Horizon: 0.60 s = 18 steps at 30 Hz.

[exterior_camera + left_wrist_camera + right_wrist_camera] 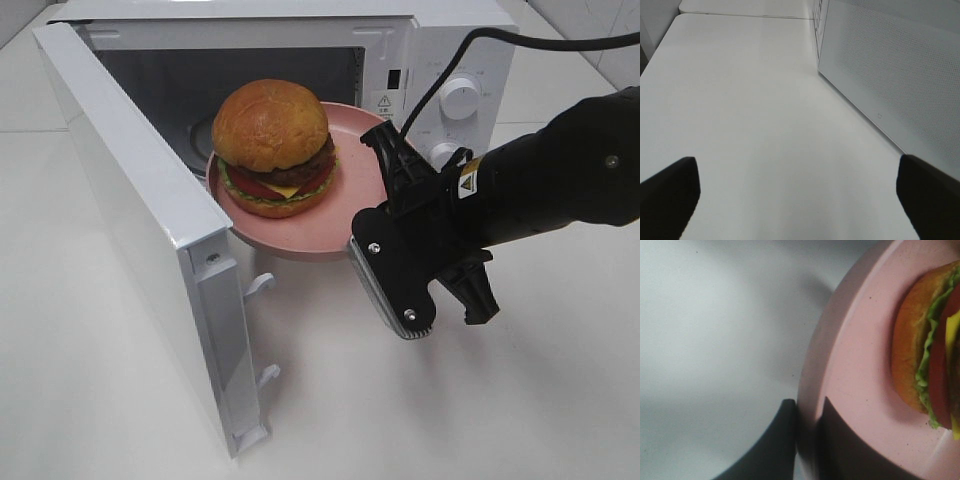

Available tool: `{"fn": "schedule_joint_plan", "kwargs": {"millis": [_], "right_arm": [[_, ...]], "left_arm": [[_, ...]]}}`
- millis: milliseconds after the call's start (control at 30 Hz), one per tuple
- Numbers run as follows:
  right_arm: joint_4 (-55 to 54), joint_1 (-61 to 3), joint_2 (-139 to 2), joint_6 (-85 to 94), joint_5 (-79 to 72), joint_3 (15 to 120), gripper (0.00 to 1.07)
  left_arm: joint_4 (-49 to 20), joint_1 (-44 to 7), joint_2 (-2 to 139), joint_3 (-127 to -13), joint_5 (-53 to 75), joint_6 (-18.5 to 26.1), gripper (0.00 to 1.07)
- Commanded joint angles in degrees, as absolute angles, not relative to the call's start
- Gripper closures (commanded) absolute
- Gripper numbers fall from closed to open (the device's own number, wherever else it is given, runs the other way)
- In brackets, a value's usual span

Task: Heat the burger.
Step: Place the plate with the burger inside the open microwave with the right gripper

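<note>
The burger (275,150), with a golden-brown bun and red, yellow and green layers, sits on a pink plate (355,160). The plate is held level at the mouth of the open white microwave (440,40), its far part inside the cavity. My right gripper (362,238) is shut on the plate's near right rim. In the right wrist view the right gripper (807,440) pinches the plate rim (865,365), with the burger (920,355) beyond it. My left gripper (797,172) is open and empty above bare table; it does not show in the exterior view.
The microwave door (150,230) stands swung open to the left and also shows in the left wrist view (890,75). Two knobs (460,97) are on the microwave's right panel. A black cable (520,38) runs over the right arm. The white table (520,400) surrounds it.
</note>
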<state>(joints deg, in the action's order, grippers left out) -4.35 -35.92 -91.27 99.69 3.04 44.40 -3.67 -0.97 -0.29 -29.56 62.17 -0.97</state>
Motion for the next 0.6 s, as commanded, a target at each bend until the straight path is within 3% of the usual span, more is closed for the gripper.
{"fn": "schedule_joint_plan", "kwargs": {"millis": [33,600], "right_arm": [[-4.81,-36.67,-91.50,100.21,-0.69,46.29,1.07],[-10.43,-37.01,-99.41,106.57,3.44,55.29,1.07]], "left_arm": [[-4.07,-1.03,-1.15,-29.62,61.31,-0.80,0.07],[-4.07,-1.03,-1.15,-29.62,61.31,-0.80,0.07]]}}
